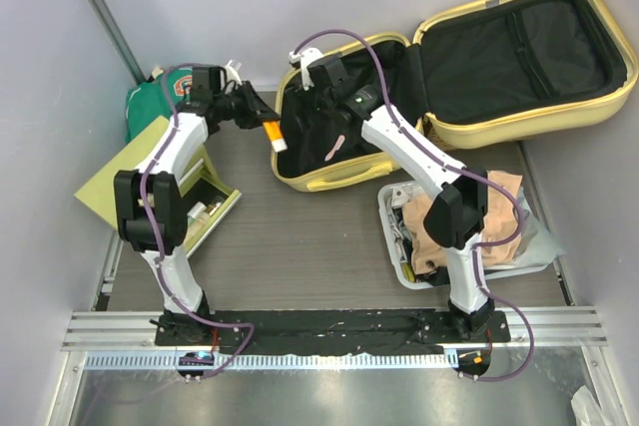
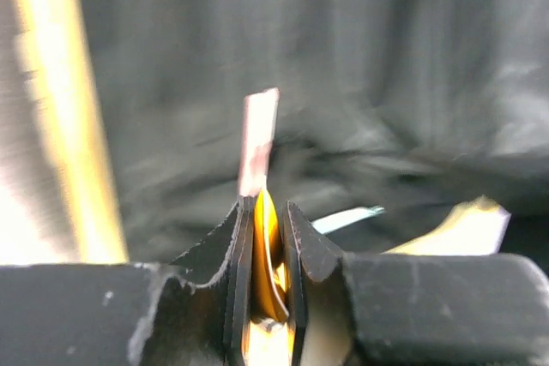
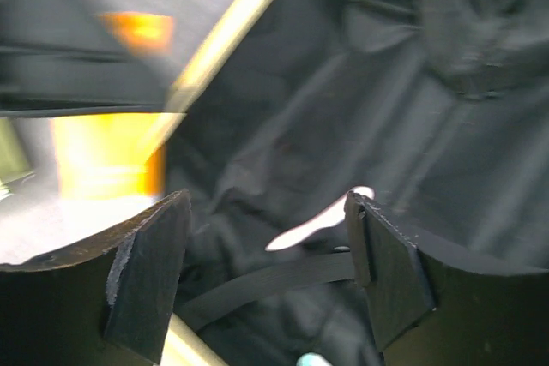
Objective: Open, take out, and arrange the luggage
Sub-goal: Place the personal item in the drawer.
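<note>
The luggage [image 1: 334,180] lies open at the far right of the bench [image 1: 319,236], its lid laid back to the right. The left jaws are pinched on a thin orange item [image 1: 273,133], perhaps a packet, at the luggage's left rim. The right jaws gape wide over the black lining [image 3: 386,83], holding nothing.

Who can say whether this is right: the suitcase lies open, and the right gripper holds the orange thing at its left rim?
Wrong arm. The left gripper holds the orange thing at the left rim of the open suitcase; the left wrist view shows the grip. The right gripper is open and empty.
</note>
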Controlling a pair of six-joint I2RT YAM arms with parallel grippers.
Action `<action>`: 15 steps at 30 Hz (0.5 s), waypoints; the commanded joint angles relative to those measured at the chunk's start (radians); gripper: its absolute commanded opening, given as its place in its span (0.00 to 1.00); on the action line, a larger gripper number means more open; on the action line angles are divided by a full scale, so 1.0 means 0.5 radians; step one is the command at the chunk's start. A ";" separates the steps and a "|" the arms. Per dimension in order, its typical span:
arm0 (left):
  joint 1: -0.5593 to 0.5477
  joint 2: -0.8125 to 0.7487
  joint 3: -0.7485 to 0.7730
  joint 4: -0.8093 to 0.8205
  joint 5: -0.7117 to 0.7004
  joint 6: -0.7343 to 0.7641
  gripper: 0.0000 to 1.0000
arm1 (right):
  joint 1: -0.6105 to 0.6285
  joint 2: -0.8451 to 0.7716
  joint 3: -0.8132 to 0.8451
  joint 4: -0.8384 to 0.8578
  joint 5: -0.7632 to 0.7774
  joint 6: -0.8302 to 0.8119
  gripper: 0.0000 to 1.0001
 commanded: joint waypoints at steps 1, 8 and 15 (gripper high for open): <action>0.073 -0.249 0.274 -1.145 -0.448 0.943 0.13 | -0.082 -0.237 -0.116 0.260 0.373 -0.054 0.82; 0.073 -0.685 -0.149 -1.637 -1.354 1.671 0.16 | -0.303 -0.471 -0.650 0.601 0.429 0.071 0.83; -0.041 -0.676 -0.499 -1.699 -2.093 2.058 0.15 | -0.502 -0.563 -0.804 0.776 0.346 0.136 0.82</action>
